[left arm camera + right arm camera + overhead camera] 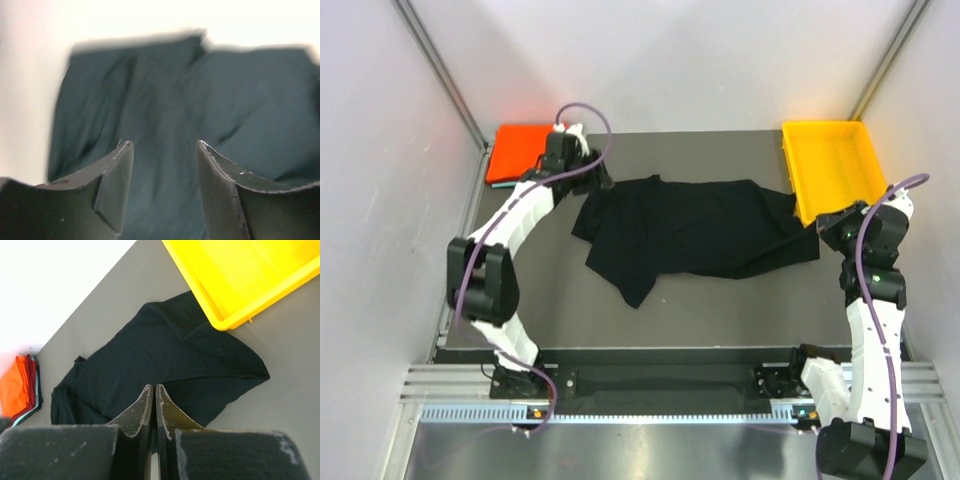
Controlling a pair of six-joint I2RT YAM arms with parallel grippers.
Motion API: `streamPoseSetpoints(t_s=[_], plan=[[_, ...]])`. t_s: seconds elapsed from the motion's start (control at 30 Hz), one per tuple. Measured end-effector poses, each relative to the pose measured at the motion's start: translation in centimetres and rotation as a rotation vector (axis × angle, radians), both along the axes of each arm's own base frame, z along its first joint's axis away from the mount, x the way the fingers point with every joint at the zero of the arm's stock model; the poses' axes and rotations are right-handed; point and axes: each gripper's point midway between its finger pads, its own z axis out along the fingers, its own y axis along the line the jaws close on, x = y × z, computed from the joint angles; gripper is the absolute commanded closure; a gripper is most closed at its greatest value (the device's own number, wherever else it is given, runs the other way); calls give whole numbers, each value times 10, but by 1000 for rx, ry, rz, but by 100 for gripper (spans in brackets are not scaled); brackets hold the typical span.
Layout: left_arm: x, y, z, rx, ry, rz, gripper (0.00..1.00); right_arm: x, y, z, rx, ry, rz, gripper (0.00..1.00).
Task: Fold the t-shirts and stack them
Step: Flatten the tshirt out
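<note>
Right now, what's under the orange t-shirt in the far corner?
The edge of a teal t-shirt shows beneath the orange-red t-shirt; the rest of it is covered.

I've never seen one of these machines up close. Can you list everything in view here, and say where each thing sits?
black t-shirt: one, black, spread rumpled across the middle of the table
folded shirts: a small pile, orange-red on top with a teal edge below, far left corner; exact number unclear
tray: one, yellow, far right corner, beside the t-shirt
table: one, dark grey, under everything
left arm: one, white and black, left side
right arm: one, white and black, right side
left end effector: one, black, open, over the t-shirt's left end
right end effector: one, black, shut, over the t-shirt's right end
</note>
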Motion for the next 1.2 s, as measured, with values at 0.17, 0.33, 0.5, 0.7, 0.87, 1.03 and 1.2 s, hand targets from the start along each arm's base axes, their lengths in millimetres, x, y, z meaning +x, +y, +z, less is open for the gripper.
streamPoseSetpoints(t_s=[0.17, 0.33, 0.5, 0.7, 0.87, 1.03, 1.2], plan=[[-71, 34, -43, 86, 158, 87, 43, 2, 3, -4, 16, 2, 16, 100], [-127, 53, -94, 131, 330, 140, 44, 3, 8, -3, 24, -6, 32, 100], [-155, 62, -122, 118, 414, 150, 45, 1, 16, -6, 39, -9, 54, 100], [-144, 72, -133, 20, 447, 169, 44, -1, 22, -5, 58, -23, 70, 100], [-139, 59, -144, -23, 458, 107, 46, -1, 30, -6, 76, -38, 95, 100], [-136, 49, -157, -60, 484, 73, 57, 0, 36, -10, 97, -37, 112, 100], [-135, 46, -161, -56, 501, 69, 100, 1, 41, -7, 95, -50, 131, 100]])
